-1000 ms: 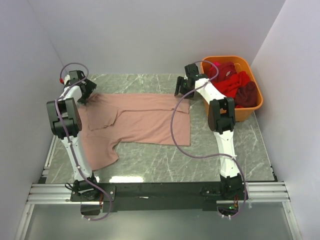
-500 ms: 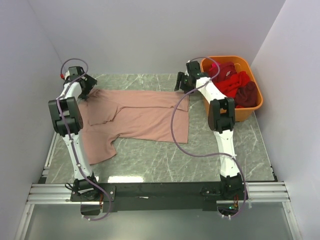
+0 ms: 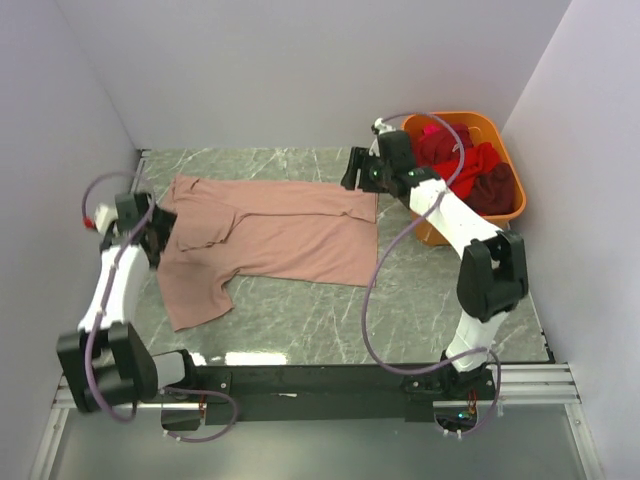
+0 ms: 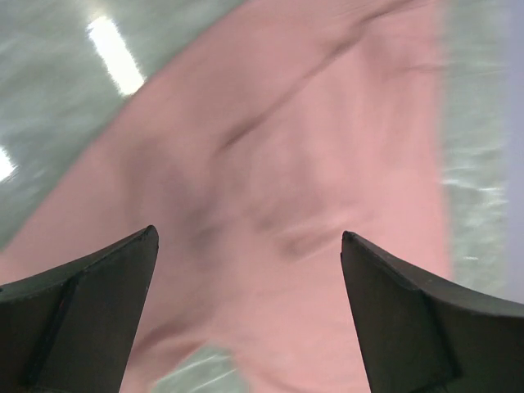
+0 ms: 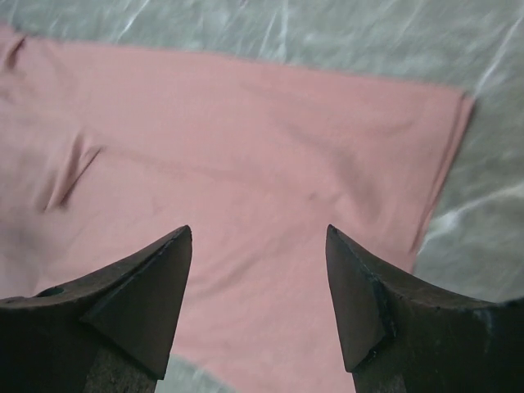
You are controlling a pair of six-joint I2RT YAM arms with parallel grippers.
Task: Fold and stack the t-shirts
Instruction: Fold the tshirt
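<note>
When read from the top camera, the marble table is seen, with the salmon-pink t-shirt laid flat on it. Sleeves are at the shirt's left end and the straight hem at its right end. The near sleeve is splayed out toward the arm bases.

The left gripper is placed at the shirt's left edge, beside the shoulder. Contact with the cloth cannot be judged from above. In the left wrist view the left gripper is shown with its jaws wide apart, the shirt filling the gap below them. That view is blurred: soft wrinkles can be made out, seams cannot. Strips of table are shown past the shirt's edges.

The right gripper is held at the shirt's far-right corner, by the hem. In the right wrist view the right gripper is seen with its jaws apart, the shirt lying beneath and beyond them. Two details are given only there: a short pinched crease in the cloth, and the hem corner lying flat, its hem band visible along the edge.

The orange basket is shown only by the top camera, just beside the shirt's far-right corner. Bundled in it are the red t-shirt, the maroon t-shirt and the magenta t-shirt.
</note>
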